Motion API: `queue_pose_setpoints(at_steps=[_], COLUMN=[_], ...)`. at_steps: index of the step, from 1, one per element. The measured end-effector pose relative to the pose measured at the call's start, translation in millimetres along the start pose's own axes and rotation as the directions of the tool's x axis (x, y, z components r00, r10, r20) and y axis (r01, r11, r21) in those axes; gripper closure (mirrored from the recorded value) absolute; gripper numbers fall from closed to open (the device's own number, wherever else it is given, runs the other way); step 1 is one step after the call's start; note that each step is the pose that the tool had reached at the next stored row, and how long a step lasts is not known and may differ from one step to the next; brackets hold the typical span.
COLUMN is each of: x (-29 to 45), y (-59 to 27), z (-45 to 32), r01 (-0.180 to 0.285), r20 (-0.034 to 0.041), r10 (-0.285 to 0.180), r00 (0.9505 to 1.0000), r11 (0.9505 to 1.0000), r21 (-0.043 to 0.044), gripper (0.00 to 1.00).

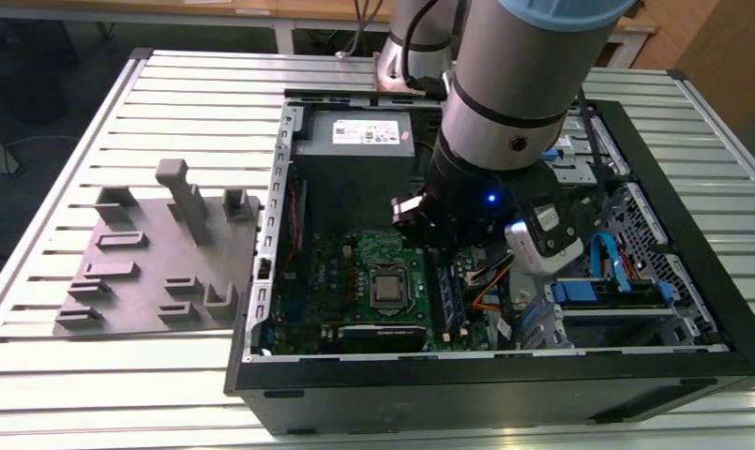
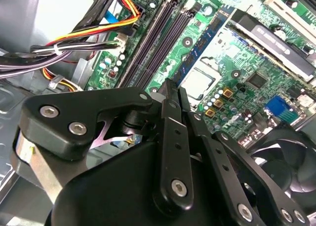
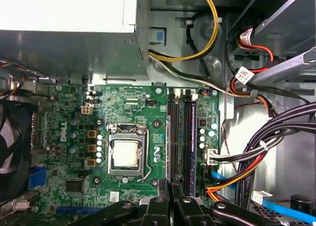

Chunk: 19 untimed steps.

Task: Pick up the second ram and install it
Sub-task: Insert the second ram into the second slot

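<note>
The second ram is a thin blue-green stick standing on edge, reaching out from my fingertips beside the processor. In the first wrist view it shows edge-on as a thin line along the memory slot nearest the processor. My gripper is shut on the stick's end. I cannot tell whether the stick sits in the slot. In the exterior view the arm's wrist hangs low inside the open computer case, over the green motherboard.
Black memory slots run beside the stick, one with a blue strip. Cable bundles crowd the far side of the slots. The power supply, a fan and the case walls surround the board. A grey pegged tray lies at the exterior view's left.
</note>
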<state>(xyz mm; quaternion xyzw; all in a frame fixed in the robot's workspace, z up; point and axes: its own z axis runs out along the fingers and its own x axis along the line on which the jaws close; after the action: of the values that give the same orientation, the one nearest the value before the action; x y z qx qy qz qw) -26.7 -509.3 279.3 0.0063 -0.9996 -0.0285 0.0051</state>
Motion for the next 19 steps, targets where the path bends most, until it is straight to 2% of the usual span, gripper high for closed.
queue_pose_setpoints(at_steps=[11,19], x=[-0.1,-0.3], y=[1.5,8.3], z=[14.6,23.9], r01=[0.000,0.000], r20=[-0.0025,-0.0028], r10=[0.000,0.000], r00=[1.0000,1.0000], r11=[1.0000,1.0000], r21=[0.0006,0.0006], gripper=[0.87,0.87])
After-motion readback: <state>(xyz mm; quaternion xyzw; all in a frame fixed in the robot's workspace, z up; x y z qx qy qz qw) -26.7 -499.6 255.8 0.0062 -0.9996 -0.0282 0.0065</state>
